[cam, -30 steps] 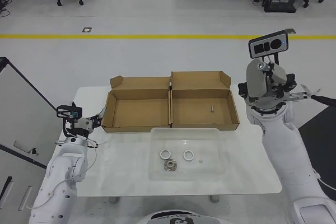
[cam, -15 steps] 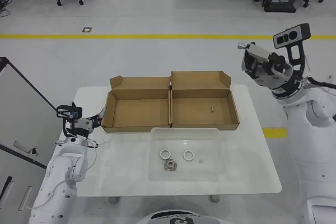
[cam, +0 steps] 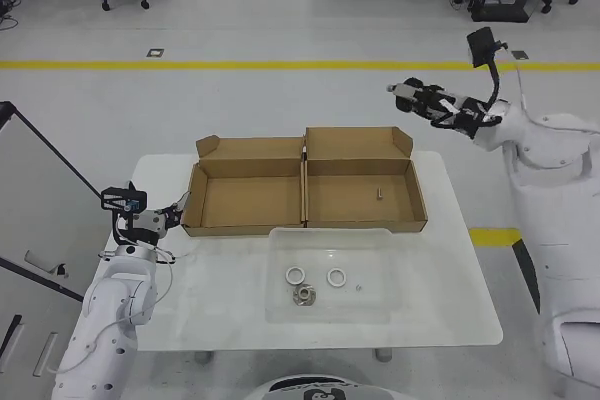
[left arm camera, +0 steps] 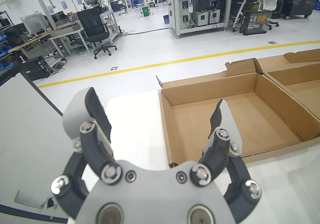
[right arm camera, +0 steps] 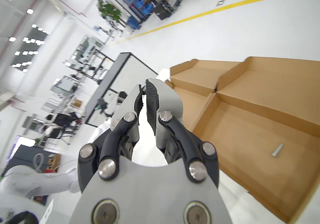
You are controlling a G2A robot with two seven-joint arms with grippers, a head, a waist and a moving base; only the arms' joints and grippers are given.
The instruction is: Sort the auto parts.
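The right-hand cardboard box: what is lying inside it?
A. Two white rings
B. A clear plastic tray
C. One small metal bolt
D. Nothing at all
C: a single small metal bolt lies on the floor of the right-hand cardboard box, while the two white rings sit in the clear tray in front of it.

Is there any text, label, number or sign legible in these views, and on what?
No text can be read.
The cardboard boxes show no print.
The clear tray shows no label.
The threaded part in the right pincer is too small to show markings.
The wall posters in the room behind are too blurred to read.
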